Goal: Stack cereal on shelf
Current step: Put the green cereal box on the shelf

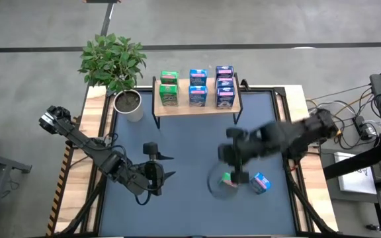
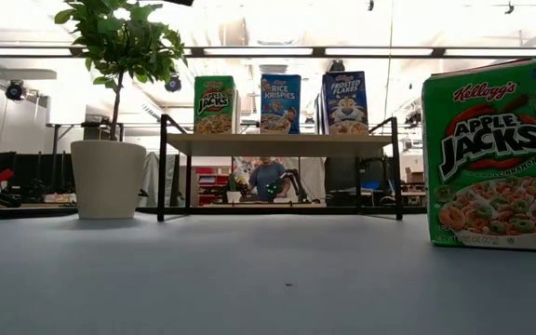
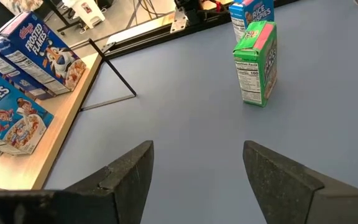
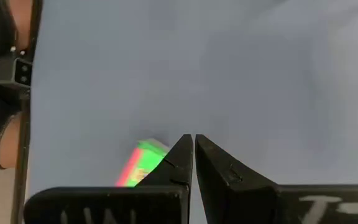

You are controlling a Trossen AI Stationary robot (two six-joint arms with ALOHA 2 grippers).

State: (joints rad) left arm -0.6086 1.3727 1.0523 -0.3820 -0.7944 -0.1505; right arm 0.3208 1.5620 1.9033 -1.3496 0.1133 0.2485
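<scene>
The light-wood shelf [image 1: 197,106] stands at the table's far edge, with several cereal boxes on it: green [image 1: 169,88], blue [image 1: 198,86] and blue-purple [image 1: 224,86]. A green box [image 1: 227,178] stands upright on the tabletop at near right; it also shows in the low view [image 2: 491,154]. A blue box [image 1: 261,182] stands just to its right. My right gripper [image 4: 193,142] is shut and empty, held above the table right beside the green box [image 4: 143,163]. My left gripper [image 1: 169,166] is open and empty at near left, pointing toward the two boxes [image 3: 255,62].
A potted plant [image 1: 127,99] stands left of the shelf at the table's far left. Cables and equipment [image 1: 376,112] lie beyond the table's right edge. A person [image 2: 266,177] shows in the room behind the shelf.
</scene>
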